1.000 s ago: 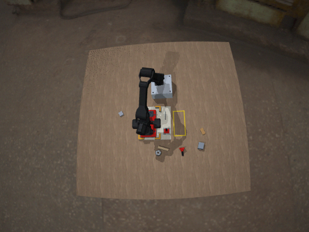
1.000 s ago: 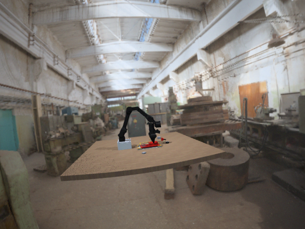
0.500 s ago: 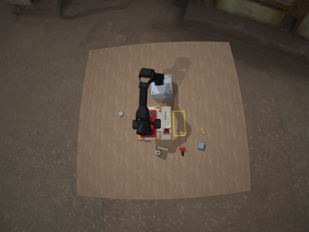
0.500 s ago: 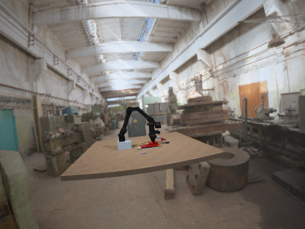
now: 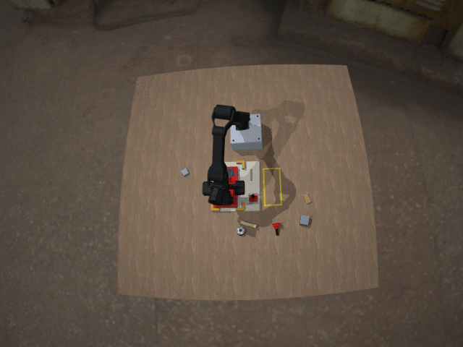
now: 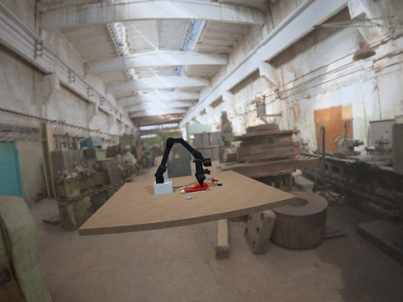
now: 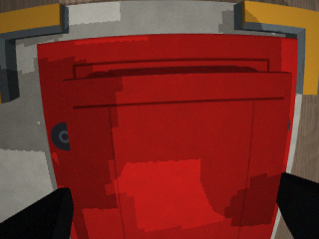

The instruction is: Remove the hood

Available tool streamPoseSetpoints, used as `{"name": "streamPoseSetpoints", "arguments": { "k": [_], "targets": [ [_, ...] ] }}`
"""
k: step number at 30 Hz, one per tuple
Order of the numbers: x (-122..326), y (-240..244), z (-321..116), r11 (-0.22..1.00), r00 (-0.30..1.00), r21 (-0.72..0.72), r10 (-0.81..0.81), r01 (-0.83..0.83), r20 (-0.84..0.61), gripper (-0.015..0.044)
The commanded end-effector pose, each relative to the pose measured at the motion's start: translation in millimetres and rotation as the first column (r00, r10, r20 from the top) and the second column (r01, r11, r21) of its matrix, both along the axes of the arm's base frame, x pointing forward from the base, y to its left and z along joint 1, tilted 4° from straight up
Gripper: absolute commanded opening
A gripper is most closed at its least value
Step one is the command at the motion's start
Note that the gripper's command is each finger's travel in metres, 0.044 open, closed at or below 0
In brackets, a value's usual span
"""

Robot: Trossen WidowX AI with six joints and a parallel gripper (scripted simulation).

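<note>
Pale beams (image 6: 156,60) overhead, worn walls (image 6: 338,71) either side, and an orange door (image 6: 332,128) on the right!
</note>
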State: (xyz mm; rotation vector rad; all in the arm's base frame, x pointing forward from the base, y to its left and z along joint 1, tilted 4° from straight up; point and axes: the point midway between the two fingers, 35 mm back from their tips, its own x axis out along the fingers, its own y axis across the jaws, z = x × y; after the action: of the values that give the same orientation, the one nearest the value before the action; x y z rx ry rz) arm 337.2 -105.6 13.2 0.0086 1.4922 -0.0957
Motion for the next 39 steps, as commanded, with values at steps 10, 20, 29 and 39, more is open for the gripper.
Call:
{"name": "streamPoseSetpoints", "arguments": {
  "k": [10,20,29,39],
  "targets": [
    [0,0,0,1.000,1.000,0.000,0.000,0.000,0.001,0.0275],
    [0,0,5,1.000,1.000,0.000,0.000,0.000,0.001,0.0012],
    [0,1,11,1.000,1.000,0.000,0.000,0.000,0.001,0.0000],
    [-1,1,18,1.000,1.000,0.000,0.000,0.000,0.000,0.0000]
  ]
}}
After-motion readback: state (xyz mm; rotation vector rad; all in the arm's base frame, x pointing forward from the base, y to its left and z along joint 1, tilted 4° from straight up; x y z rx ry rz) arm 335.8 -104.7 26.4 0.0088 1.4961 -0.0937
